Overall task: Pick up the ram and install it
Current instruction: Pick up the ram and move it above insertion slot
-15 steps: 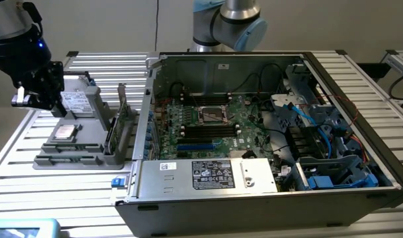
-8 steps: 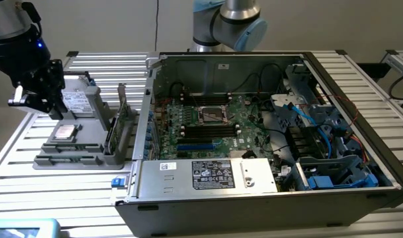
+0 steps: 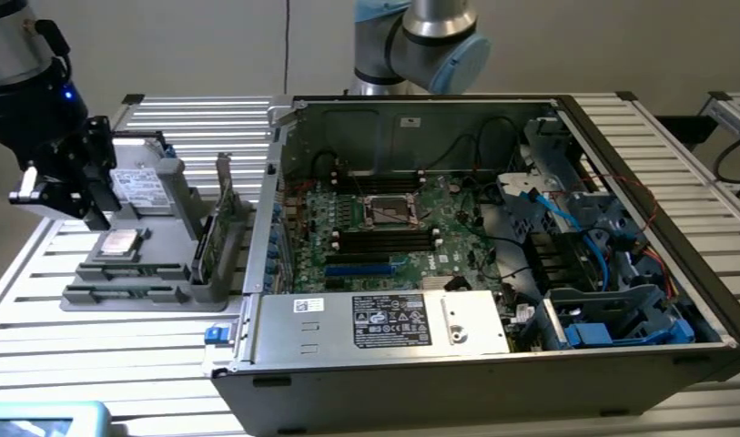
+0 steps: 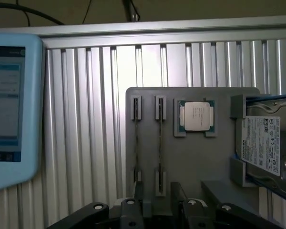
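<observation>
The ram (image 4: 160,143) (seen edge-on) shows no detail; hard drive (image 4: 263,143) cropped by edge.

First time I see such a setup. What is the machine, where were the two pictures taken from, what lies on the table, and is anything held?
This is a robot arm with a black gripper at its end. The exterior view comes from a camera apart from the arm; the wrist view from a camera on its wrist, looking down. On the slatted metal table stands an open computer case with its motherboard exposed. On the exterior view's left, a grey holder carries two ram sticks edge-up in slots, a processor chip and a hard drive. The gripper hangs over that holder, near the ram sticks, with nothing visibly held. A blue-cased screen lies nearby.
</observation>
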### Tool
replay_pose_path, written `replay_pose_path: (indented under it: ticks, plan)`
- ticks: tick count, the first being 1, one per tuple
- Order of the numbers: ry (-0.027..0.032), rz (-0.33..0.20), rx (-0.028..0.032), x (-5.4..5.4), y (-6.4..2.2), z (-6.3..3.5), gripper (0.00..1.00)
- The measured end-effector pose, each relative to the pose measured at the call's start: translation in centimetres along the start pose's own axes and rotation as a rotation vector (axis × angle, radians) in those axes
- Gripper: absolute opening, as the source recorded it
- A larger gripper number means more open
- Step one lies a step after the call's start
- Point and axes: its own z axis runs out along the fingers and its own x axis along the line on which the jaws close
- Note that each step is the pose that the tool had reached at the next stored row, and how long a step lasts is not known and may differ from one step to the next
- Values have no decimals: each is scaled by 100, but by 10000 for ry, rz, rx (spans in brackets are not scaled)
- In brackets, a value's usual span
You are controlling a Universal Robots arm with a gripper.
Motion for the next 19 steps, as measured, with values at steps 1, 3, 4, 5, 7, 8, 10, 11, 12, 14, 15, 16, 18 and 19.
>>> replay_pose_path:
  ticks: [1, 3, 4, 5, 7, 8, 10, 11, 12, 14, 15, 16, 18, 19]
  plan:
    - [1, 3, -1, 3, 3, 19, 36]
    - [0, 11, 0, 12, 5, 55, 36]
    - [0, 15, 1, 18, 5, 73, 36]
    - [0, 18, 0, 25, 5, 91, 36]
    - [0, 22, 0, 40, 4, 128, 36]
    - [0, 23, 0, 47, 3, 146, 36]
    - [2, 26, -3, 71, 2, 181, 36]
    - [1, 27, -1, 89, 0, 200, 36]
    - [1, 28, -1, 108, -1, 218, 36]
    - [0, 32, 1, 154, -4, 255, 36]
    - [0, 34, 0, 172, -5, 273, 36]
    - [0, 37, 0, 186, -6, 292, 36]
    - [0, 42, 0, 210, -7, 328, 36]
    - [0, 44, 0, 224, -8, 347, 36]
